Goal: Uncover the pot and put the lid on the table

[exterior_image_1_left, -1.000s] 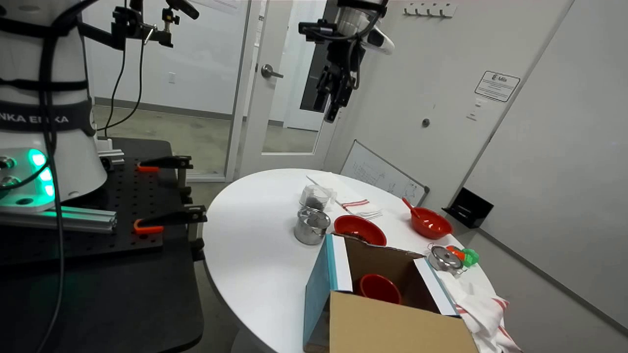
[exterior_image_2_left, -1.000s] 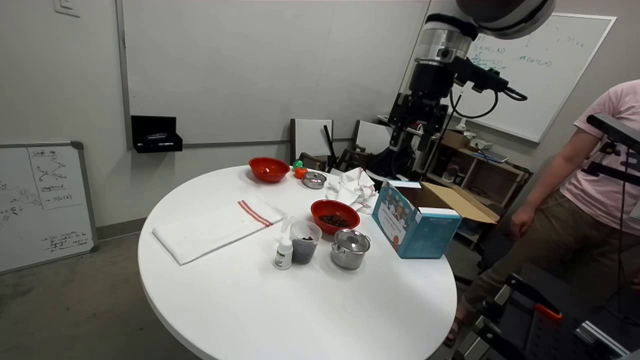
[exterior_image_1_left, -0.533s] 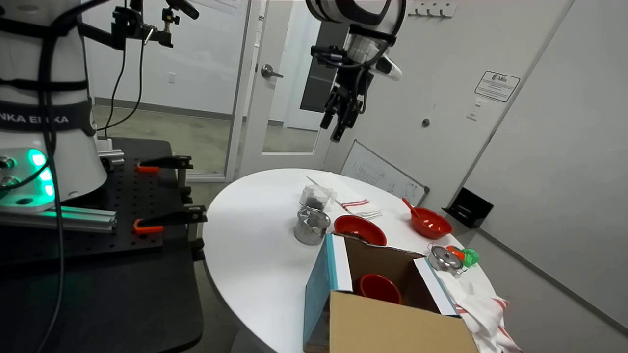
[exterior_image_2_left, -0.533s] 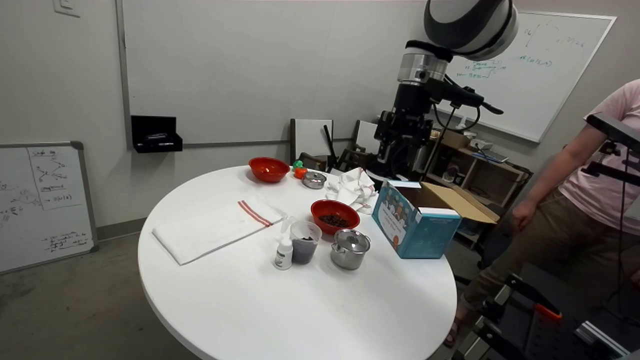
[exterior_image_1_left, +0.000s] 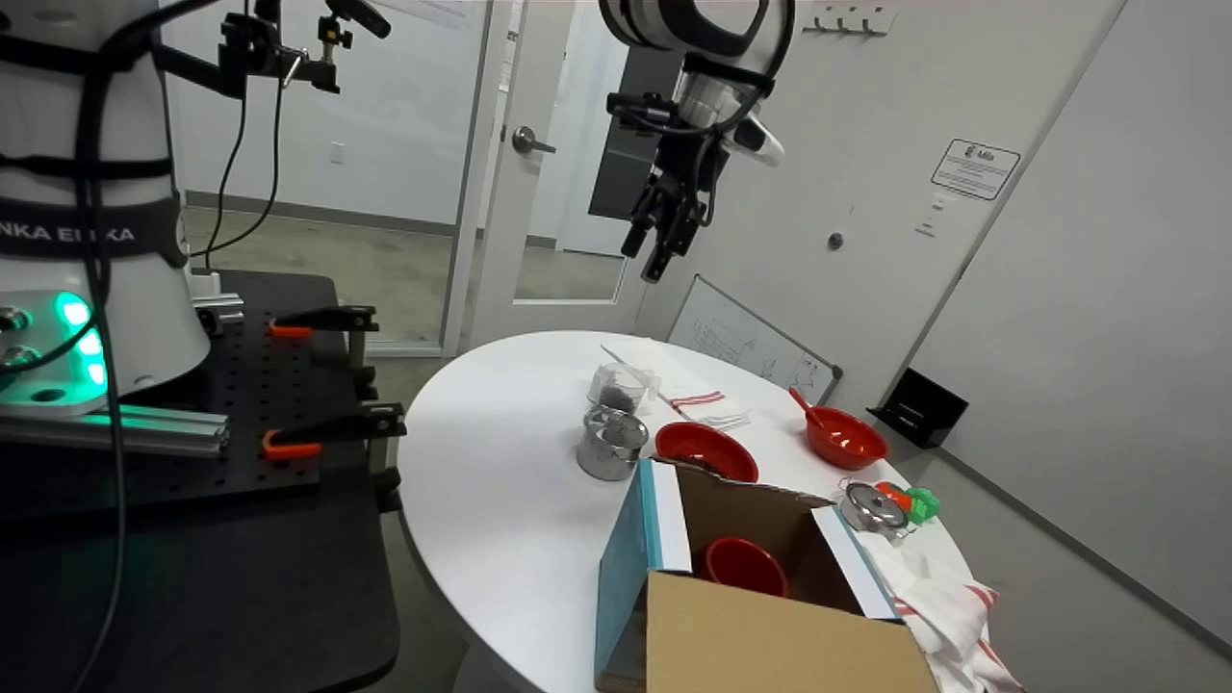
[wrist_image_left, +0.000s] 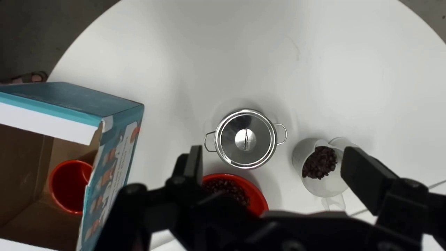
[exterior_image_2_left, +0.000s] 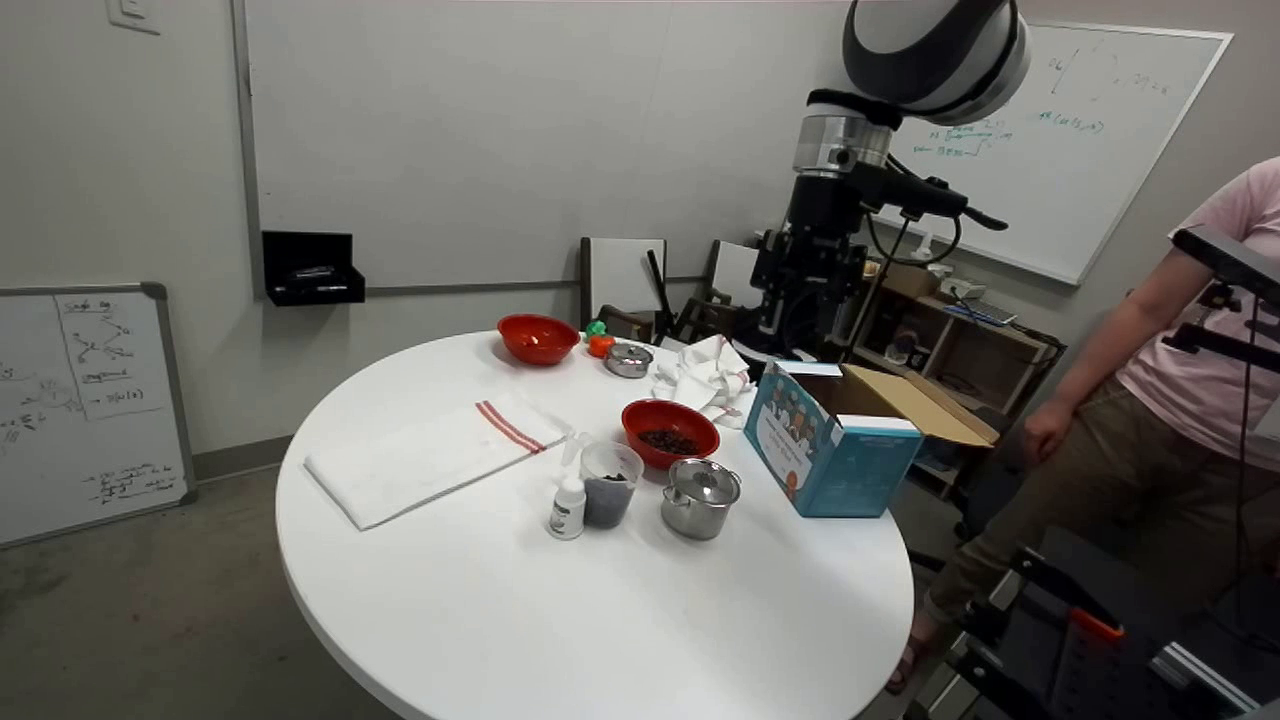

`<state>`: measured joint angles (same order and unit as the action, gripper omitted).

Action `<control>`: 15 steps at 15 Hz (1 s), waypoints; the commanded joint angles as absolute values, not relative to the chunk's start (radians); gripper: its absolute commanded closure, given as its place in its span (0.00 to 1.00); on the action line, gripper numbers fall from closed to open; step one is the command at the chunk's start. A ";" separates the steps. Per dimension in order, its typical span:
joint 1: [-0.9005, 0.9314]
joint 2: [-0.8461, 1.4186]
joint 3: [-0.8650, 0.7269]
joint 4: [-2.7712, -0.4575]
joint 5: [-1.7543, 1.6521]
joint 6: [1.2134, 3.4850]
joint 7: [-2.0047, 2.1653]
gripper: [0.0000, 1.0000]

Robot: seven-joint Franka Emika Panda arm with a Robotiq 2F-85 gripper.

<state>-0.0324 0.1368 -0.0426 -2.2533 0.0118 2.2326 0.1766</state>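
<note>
The silver pot stands upright on the white round table and shows in both exterior views (exterior_image_1_left: 606, 460) (exterior_image_2_left: 694, 516). Its silvery lid (exterior_image_2_left: 704, 480) lies on its rim; it also shows in the wrist view (wrist_image_left: 231, 148), with a small handle standing up at its centre. My gripper (exterior_image_1_left: 642, 262) is open and empty, high above the table (exterior_image_2_left: 600, 620). In the wrist view the fingers of my gripper (wrist_image_left: 271, 158) are wide apart, and the pot lies ahead of them, nearer the left finger. Nothing touches the lid.
A clear cup (wrist_image_left: 331, 181) with dark beans, a small white bottle (exterior_image_2_left: 567, 510) and a red bowl (exterior_image_2_left: 670, 435) of beans stand close to the pot. An open blue box (exterior_image_2_left: 860, 465) stands beside them. A smaller lidded pot (exterior_image_2_left: 628, 360), another red bowl (exterior_image_2_left: 538, 340) and towels (exterior_image_2_left: 430, 465) lie farther off.
My gripper has come lower, moving left and down in an exterior view, mostly in the first half second. Since then it has barely moved. The pot and lid have not moved.
</note>
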 commanded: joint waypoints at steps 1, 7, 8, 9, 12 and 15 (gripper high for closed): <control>-0.012 0.176 -0.038 -2.216 -0.055 2.162 0.195 0.00; 0.017 0.275 -0.044 -2.171 -0.179 2.193 0.229 0.00; 0.016 0.305 -0.048 -2.157 -0.174 2.205 0.247 0.00; 0.014 0.340 -0.052 -2.139 -0.161 2.215 0.273 0.00; 0.007 0.455 -0.056 -2.062 -0.115 2.211 0.278 0.00; -0.006 0.553 -0.056 -1.982 -0.108 2.191 0.216 0.00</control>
